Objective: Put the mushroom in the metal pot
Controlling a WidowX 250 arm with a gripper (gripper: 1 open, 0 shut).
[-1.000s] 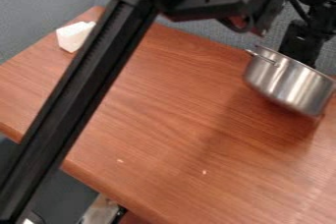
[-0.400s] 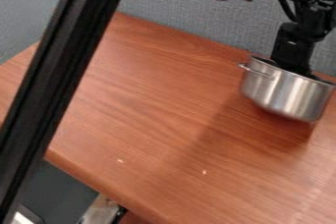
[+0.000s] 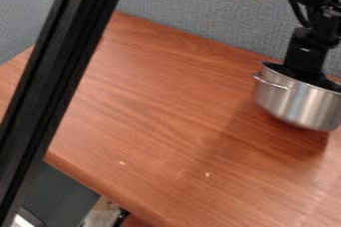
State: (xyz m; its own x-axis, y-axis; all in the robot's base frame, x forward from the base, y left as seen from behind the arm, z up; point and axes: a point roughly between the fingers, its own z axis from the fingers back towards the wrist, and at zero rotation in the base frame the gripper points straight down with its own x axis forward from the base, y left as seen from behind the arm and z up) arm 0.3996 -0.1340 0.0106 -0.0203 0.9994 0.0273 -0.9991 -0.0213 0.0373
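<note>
Right, gripper hangs over the back rim of the pot, pointing down, its tip sunk into or just behind the pot mouth. Jaws hidden by the dark housing; how far they are closed, and whether anything but the pot sits between them, can't be told. Mushroom not visible anywhere: not on the table, and the pot's inside is blocked by the gripper body. Could be in the jaws, in the pot, or out of view. Judging by the task, a toy mushroom should be light, rigid and smooth, the rounded cap liable to slip, so the thick stem is the better place to pinch. Pot looks shiny, stiff, near the table's right edge; the gripper holds it tilted, off the table.
</note>
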